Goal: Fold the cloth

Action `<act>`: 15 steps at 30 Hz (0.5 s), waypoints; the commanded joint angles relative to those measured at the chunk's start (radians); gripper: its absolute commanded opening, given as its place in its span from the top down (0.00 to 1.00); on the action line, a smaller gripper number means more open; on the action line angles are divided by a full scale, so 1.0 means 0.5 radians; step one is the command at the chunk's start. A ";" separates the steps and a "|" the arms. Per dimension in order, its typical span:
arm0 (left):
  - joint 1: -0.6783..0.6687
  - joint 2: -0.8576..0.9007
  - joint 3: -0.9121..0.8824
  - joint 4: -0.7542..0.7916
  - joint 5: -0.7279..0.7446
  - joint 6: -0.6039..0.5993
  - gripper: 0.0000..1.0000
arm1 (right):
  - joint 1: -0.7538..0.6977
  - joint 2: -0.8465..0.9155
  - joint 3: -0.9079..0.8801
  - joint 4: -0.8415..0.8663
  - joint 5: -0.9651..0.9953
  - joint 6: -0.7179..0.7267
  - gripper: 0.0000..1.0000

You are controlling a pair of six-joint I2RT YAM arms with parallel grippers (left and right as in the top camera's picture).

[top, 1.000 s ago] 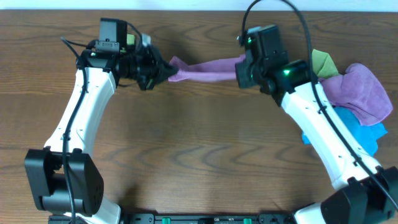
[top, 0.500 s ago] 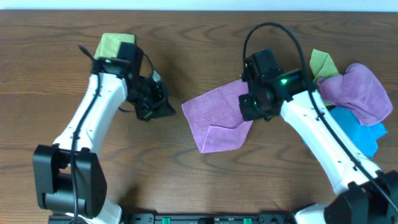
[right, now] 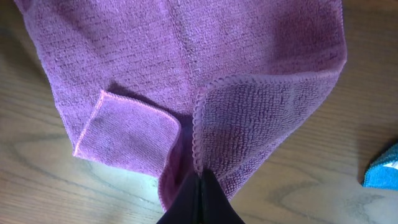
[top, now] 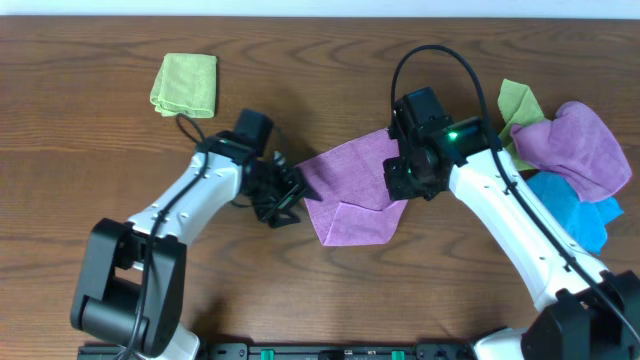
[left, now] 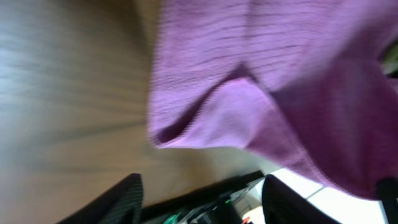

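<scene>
1. We see the cloth [top: 350, 190], a second ago a twisted band stretched between both grippers, now lying spread on the worktop [top: 300, 300] with one corner folded over.
2. The left gripper [top: 288, 195] has let go and moved nearer, to the cloth's left edge, jaws apart.
3. The right gripper [top: 405, 180] has come nearer with the cloth.
4. The lime-green cloth [top: 185, 83], formerly under the left arm, is uncovered.

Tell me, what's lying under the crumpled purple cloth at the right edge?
A bright blue cloth pokes out below the crumpled purple cloth and a lime-green cloth at its upper left; anything else underneath is hidden.
</scene>
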 commanded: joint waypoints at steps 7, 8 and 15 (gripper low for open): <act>-0.269 0.014 0.002 0.216 -0.298 -0.156 0.33 | 0.017 -0.028 -0.008 0.029 -0.014 0.056 0.98; -0.280 0.014 -0.006 0.243 -0.328 -0.156 0.33 | 0.017 -0.028 -0.008 0.037 -0.014 0.064 0.98; -0.343 0.156 -0.024 0.377 -0.339 -0.165 0.36 | 0.017 -0.028 -0.008 0.072 -0.029 0.069 0.98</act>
